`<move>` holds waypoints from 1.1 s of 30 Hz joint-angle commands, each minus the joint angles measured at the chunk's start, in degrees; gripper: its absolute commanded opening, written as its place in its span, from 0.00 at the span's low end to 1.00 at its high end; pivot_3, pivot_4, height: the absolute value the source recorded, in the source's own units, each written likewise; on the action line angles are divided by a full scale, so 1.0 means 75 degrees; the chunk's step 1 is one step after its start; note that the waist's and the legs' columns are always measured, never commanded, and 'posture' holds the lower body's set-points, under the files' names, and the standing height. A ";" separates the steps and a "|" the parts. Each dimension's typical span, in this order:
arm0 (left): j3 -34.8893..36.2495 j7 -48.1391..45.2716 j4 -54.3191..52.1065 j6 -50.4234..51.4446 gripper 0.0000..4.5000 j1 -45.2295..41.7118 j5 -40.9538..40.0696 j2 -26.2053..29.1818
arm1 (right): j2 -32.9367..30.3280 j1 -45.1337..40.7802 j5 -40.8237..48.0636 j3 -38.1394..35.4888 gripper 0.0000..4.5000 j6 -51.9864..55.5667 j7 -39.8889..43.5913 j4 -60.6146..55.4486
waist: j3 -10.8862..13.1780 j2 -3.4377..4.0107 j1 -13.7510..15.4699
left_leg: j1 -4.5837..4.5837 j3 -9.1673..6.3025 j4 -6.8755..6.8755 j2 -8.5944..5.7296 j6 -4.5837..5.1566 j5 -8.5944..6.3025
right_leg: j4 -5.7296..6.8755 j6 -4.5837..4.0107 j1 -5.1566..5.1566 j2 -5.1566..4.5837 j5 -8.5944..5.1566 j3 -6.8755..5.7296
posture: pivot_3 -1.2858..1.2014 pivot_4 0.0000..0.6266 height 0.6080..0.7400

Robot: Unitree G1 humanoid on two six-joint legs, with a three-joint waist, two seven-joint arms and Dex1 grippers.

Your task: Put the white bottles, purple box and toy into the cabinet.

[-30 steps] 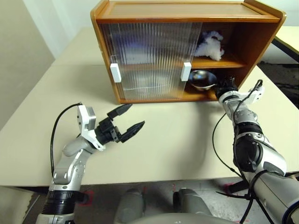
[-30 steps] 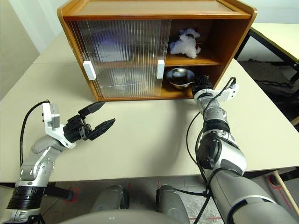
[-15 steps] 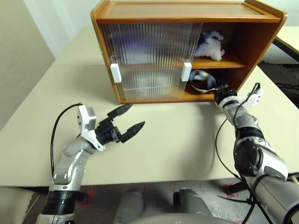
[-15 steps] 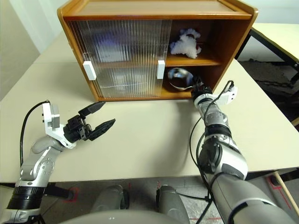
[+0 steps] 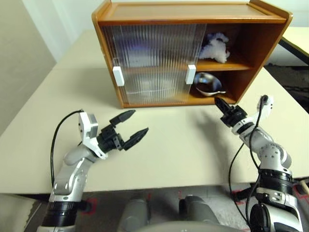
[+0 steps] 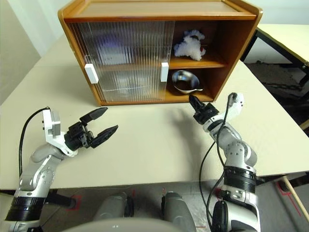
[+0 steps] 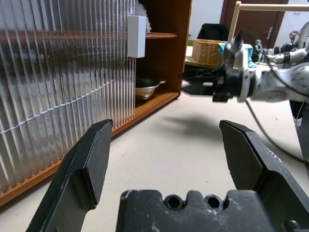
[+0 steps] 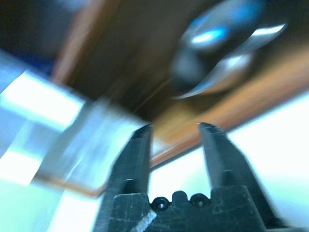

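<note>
Orange-brown wooden cabinet (image 5: 193,12) on a pale table (image 5: 183,145), both ribbed sliding doors drawn to its left half, right half open.

Contents, open half: fluffy white toy (image 5: 216,47) on the inner shelf; shiny steel dish (image 5: 208,83) on the floor below it. White bottles and purple box cannot be made out behind the translucent doors. Left gripper (image 5: 131,124): over the table in front of the doors, fingers spread wide, empty. Right gripper (image 5: 221,105): just outside the open compartment, near the dish but apart from it, fingers a narrow gap apart, holding nothing.
</note>
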 commanded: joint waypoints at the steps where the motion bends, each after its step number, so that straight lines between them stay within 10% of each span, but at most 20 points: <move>1: 0.0034 0.0007 -0.0105 0.0053 1.00 0.0011 0.0001 0.0069 | -0.0216 0.0103 -0.0482 0.0967 0.20 0.0030 0.0570 -0.0618 | 0.0000 0.0000 0.0006 | 0.0000 0.0001 0.0002 -0.0001 0.0011 0.0006 | 0.0000 0.0000 0.0000 -0.0001 -0.0001 -0.0002 | 0.60 0.00 1.00; 4: 0.0036 0.0016 -0.0118 0.0082 1.00 -0.0020 0.0005 0.0093 | -0.0193 -0.0190 -0.0800 0.1522 0.00 -0.0150 0.0878 -0.0606 | -0.0002 -0.0005 0.0018 | -0.0002 0.0003 0.0011 -0.0006 0.0012 0.0007 | -0.0001 -0.0001 0.0001 -0.0004 0.0000 -0.0002 | 0.60 0.00 1.00; 16: -0.0021 0.0121 -0.0214 0.0154 1.00 -0.0063 0.0069 0.0082 | 0.0936 -0.2207 -0.1285 0.1743 0.00 -0.0812 0.0607 0.0908 | -0.0009 -0.0019 0.0091 | -0.0011 -0.0009 0.0005 -0.0008 -0.0002 -0.0001 | 0.0002 -0.0018 -0.0006 -0.0010 0.0009 -0.0024 | 0.60 0.00 1.00; 33: -0.0107 0.0088 0.0030 0.0064 1.00 -0.0269 0.0155 -0.0010 | 0.0648 -0.2225 -0.1712 0.1266 0.00 -0.1376 0.0508 0.0973 | -0.0010 -0.0020 0.0220 | -0.0015 -0.0006 0.0001 -0.0006 -0.0017 -0.0010 | 0.0006 -0.0023 -0.0016 -0.0008 0.0008 -0.0024 | 0.60 0.00 1.00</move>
